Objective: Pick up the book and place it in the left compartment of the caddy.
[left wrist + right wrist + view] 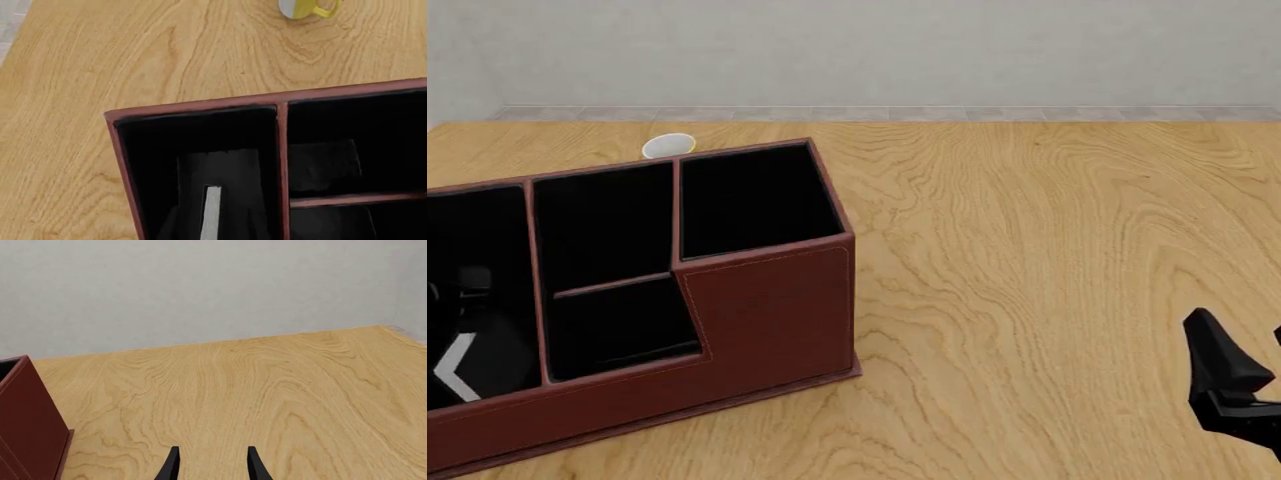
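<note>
Here the caddy (767,300) sits on the left half of the wooden table (1041,260), a reddish-brown box with black lining, turned a little so its right end points away. Its left compartment (478,250) runs the whole depth at the far left edge of the front view, and down inside it the left gripper (461,345) is reaching, dark against the dark lining. The book (211,212) stands on edge in that compartment, its white page edges showing as a pale strip between the gripper's fingers (243,200); in the front view the same white shows low in the compartment. The fingers sit close on either side of it, though whether they press it I cannot tell. A small cup (669,146), white inside and yellow outside with a handle, lies beyond the caddy's far wall. The right gripper (210,465) hovers over bare wood at the near right, well apart from the caddy, its fingers parted with nothing between them.
</note>
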You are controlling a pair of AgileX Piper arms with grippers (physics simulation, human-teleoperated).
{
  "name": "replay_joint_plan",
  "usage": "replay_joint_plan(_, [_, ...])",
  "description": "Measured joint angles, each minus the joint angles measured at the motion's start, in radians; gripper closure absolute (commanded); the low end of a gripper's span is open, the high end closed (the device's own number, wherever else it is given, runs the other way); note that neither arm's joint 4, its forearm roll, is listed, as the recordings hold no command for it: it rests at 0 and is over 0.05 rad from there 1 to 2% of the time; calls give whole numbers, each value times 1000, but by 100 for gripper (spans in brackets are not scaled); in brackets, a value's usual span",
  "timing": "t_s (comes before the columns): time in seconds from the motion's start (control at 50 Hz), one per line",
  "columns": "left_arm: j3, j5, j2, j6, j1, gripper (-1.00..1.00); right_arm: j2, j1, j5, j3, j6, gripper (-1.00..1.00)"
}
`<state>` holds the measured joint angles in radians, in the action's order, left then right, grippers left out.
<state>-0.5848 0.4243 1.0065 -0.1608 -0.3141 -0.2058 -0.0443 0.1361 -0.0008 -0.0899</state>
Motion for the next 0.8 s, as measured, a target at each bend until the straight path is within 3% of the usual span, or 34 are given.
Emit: replay_joint_plan(0.8, [-94,110,-127,5,2,-100,16,-3,-12,0,-8,-100])
